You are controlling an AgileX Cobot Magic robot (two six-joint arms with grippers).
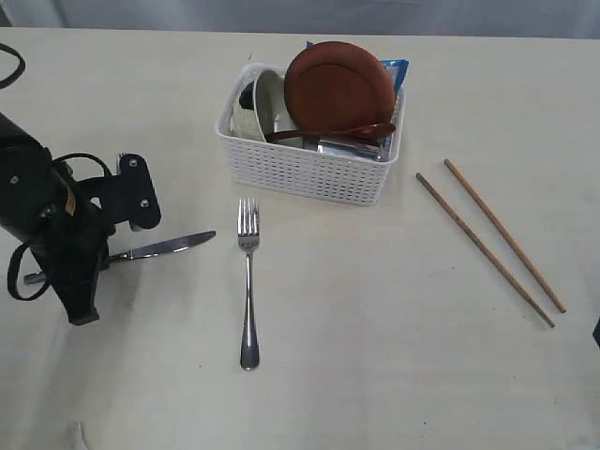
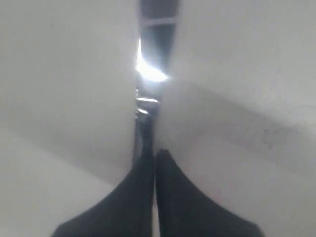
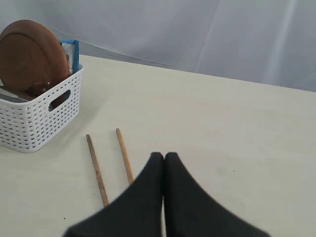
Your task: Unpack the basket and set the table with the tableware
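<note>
**Left gripper sits shut over the knife, basket still loaded**

Starting at the near edge: the table (image 1: 375,384) is a broad, pale cream top with a faint wood grain. First up is the fork (image 1: 247,281), lying flat about midway along the table, handle toward the near edge and tines aimed at the far one.

Over toward the left edge, the knife (image 1: 164,247) lies on the surface with its blade pointing to the fork. The left gripper (image 2: 155,155) is down on it, dark fingers pressed tight together beside the handle. The wrist picture is blurred, with a bright glare off the steel.

Across toward the right edge, the two chopsticks (image 1: 485,250) lie side by side, slanting from near right to far left. The right gripper (image 3: 164,155) hangs just short of their ends, its fingers squeezed together on nothing.

Further back sits the white perforated basket (image 1: 309,173), centred toward the far edge. In it, the reddish-brown plate (image 1: 339,86) leans on edge, the cream bowl (image 1: 261,108) is tipped on its side, the wooden spoon (image 1: 328,133) lies across, and a blue bag (image 1: 396,67) peeks out behind.

Beyond the far edge, a pale grey curtain (image 3: 197,34) closes off the room.
</note>
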